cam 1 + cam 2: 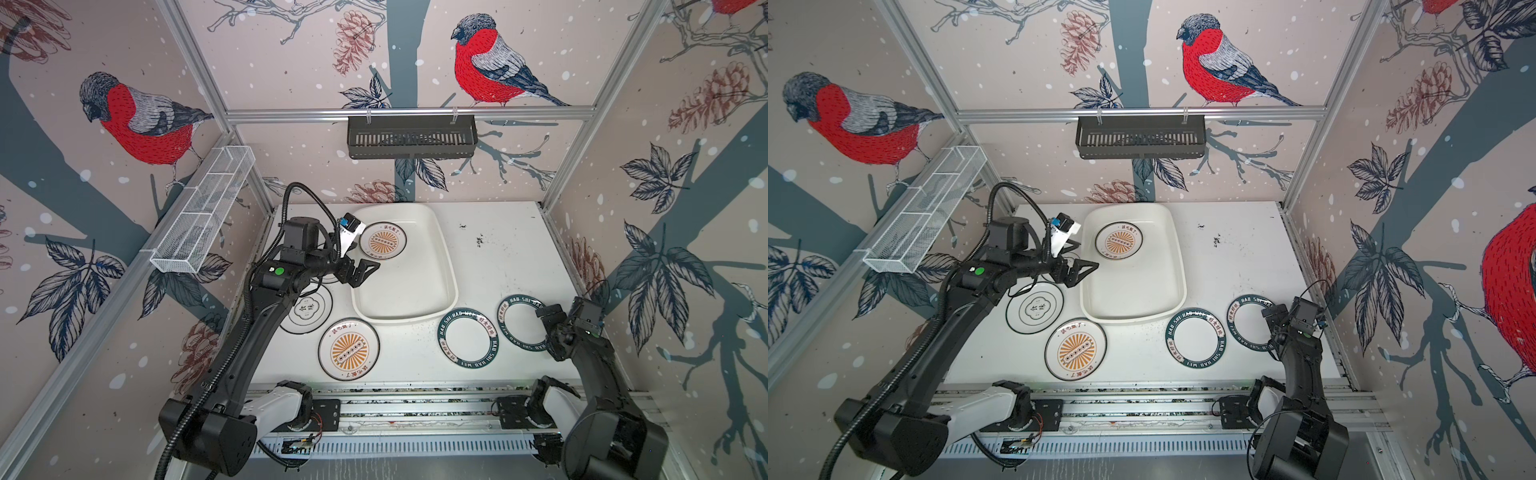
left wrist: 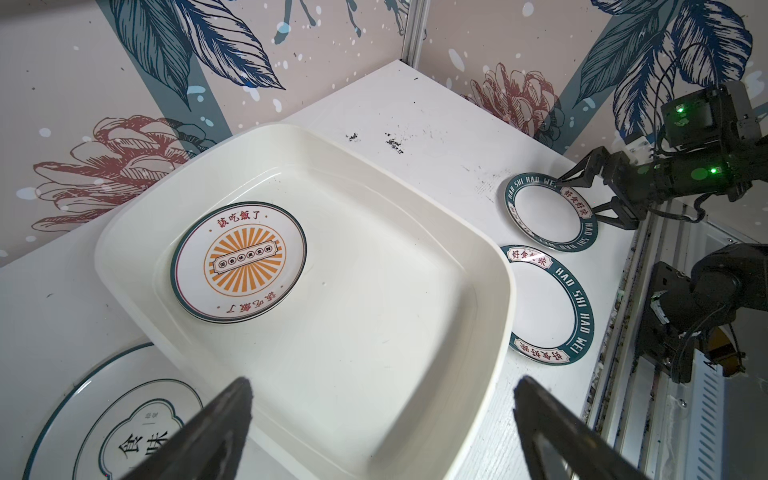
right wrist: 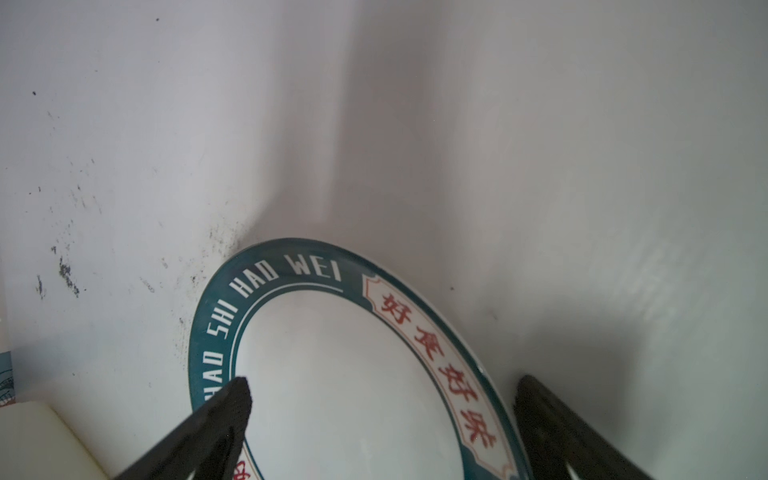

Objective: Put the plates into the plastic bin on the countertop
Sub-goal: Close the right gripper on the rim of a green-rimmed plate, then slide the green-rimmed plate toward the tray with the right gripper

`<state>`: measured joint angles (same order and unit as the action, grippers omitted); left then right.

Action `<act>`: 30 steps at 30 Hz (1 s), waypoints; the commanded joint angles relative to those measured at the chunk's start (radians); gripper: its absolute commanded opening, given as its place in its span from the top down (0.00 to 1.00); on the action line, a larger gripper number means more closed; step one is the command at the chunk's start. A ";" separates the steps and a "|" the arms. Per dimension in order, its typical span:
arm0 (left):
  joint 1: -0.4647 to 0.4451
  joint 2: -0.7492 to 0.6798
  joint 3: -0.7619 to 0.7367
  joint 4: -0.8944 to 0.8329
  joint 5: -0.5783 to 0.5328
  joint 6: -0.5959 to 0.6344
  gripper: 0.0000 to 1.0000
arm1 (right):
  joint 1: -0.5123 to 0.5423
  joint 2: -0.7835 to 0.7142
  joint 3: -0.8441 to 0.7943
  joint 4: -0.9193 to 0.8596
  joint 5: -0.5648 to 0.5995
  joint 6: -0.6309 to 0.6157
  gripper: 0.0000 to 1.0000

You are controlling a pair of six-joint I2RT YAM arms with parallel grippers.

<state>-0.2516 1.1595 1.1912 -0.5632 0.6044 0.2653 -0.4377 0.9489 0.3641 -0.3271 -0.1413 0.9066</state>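
The bin [image 1: 409, 291] is a glossy white plastic tub, shallow, with rounded corners and a flared lip. It sits toward the back of the countertop [image 1: 503, 257], a flat white board flecked with dark specks. Inside the bin, near its far left corner, lies one sunburst plate [image 1: 382, 241], round and shiny, with an orange rayed middle and a thin dark edge. A second sunburst plate [image 1: 349, 350] lies flat on the countertop just in front of the bin's near left corner. To the left of it, a black-edged plate [image 1: 306, 312] with bold characters is partly hidden under the left arm. Two plates with wide dark-green lettered rims lie right of the bin's front edge. The inner green plate [image 1: 468, 338] is just beside the bin, and the outer green plate [image 1: 519, 326] lies near the countertop's right side.

The left arm slopes up from the front rail. The left gripper [image 1: 368, 274] hangs above the bin's left lip, jaws spread wide with nothing between them. The right arm is folded low. The right gripper [image 3: 382, 382] tips down at the outer green plate, jaws wide apart and gripping nothing, with one finger over the rim and the other past its edge.
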 commanded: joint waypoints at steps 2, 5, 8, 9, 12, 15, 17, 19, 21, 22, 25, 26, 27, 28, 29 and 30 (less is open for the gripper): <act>-0.003 0.008 0.004 0.023 0.009 0.006 0.03 | 0.041 0.024 0.013 0.012 -0.064 -0.025 0.00; -0.002 0.012 0.004 0.026 0.005 0.010 0.03 | 0.087 0.054 0.028 0.039 -0.067 -0.028 0.00; -0.004 0.015 0.002 0.029 0.004 0.011 0.03 | 0.116 0.096 0.040 0.065 -0.085 -0.028 0.00; -0.003 0.017 0.001 0.029 0.003 0.012 0.03 | 0.125 0.110 0.044 0.073 -0.091 -0.030 0.00; -0.003 0.015 0.001 0.029 -0.005 0.012 0.03 | 0.154 0.144 0.054 0.109 -0.116 -0.036 0.00; -0.004 0.012 0.000 0.028 -0.019 0.015 0.03 | 0.169 0.170 0.052 0.160 -0.160 -0.042 0.00; -0.003 0.012 0.000 0.027 -0.027 0.014 0.03 | 0.176 0.183 0.044 0.195 -0.185 -0.048 0.00; -0.003 0.009 -0.001 0.025 -0.028 0.014 0.03 | 0.178 0.193 0.034 0.235 -0.216 -0.055 0.00; -0.003 0.005 -0.003 0.024 -0.029 0.019 0.03 | 0.180 0.203 0.027 0.263 -0.243 -0.063 0.00; -0.003 0.004 -0.005 0.023 -0.032 0.023 0.03 | 0.181 0.209 0.025 0.280 -0.257 -0.066 0.00; -0.003 0.007 -0.012 0.025 -0.050 0.026 0.03 | 0.185 0.229 0.022 0.329 -0.303 -0.075 0.01; -0.003 0.009 -0.013 0.026 -0.050 0.026 0.03 | 0.188 0.237 0.022 0.344 -0.314 -0.077 0.01; -0.003 0.008 -0.016 0.027 -0.049 0.026 0.03 | 0.191 0.244 0.023 0.354 -0.319 -0.077 0.02; -0.004 0.008 -0.018 0.030 -0.045 0.026 0.03 | 0.193 0.254 0.025 0.364 -0.324 -0.078 0.02; -0.004 0.009 -0.019 0.032 -0.043 0.026 0.03 | 0.192 0.266 0.026 0.378 -0.328 -0.078 0.03; -0.003 0.011 -0.019 0.034 -0.043 0.026 0.03 | 0.194 0.278 0.027 0.391 -0.337 -0.076 0.03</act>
<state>-0.2527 1.1698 1.1748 -0.5568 0.5552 0.2707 -0.2478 1.2060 0.3908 0.0402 -0.4381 0.8379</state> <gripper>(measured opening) 0.971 0.971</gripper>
